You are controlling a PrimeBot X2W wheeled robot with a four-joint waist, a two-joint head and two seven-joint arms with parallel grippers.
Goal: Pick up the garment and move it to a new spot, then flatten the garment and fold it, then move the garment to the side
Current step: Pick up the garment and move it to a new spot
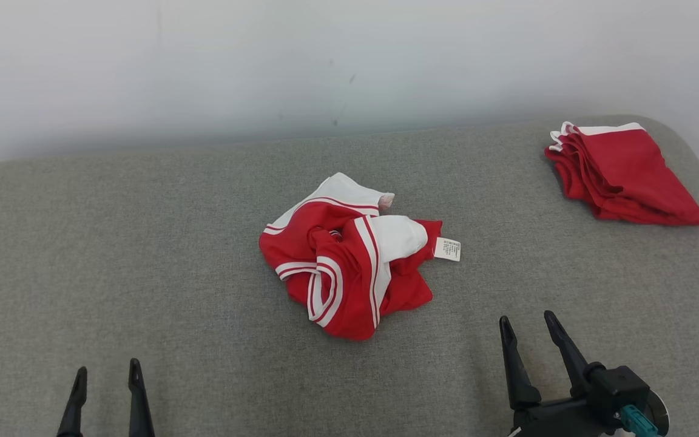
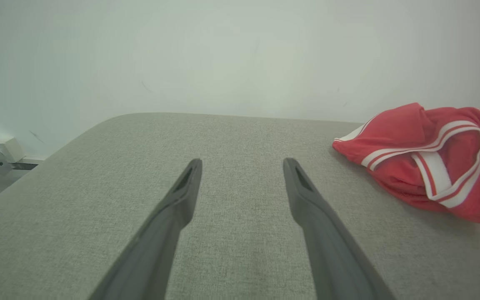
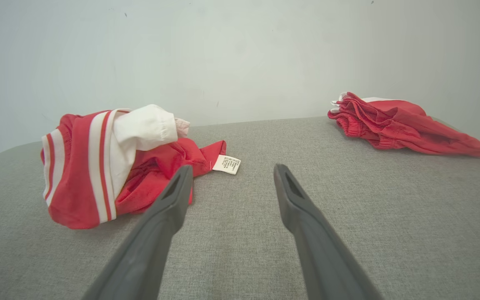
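Grey cushion bears a crumpled garment, label pointing right.

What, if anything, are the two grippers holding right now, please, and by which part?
Nothing is held: the left gripper and right gripper are both open and apart from the crumpled garment.

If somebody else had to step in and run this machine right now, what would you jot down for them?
Left gripper: open, empty, at the near edge, apart from the clothing.
Right gripper: open, empty, near the garment but not touching it.
Crumpled red-and-white garment: bunched mid-way on the grey padded surface, white label sticking out.
Second red garment: folded, far right corner.
Done: nothing yet on the crumpled one.
Left: pick up, move, flatten, fold, set aside.
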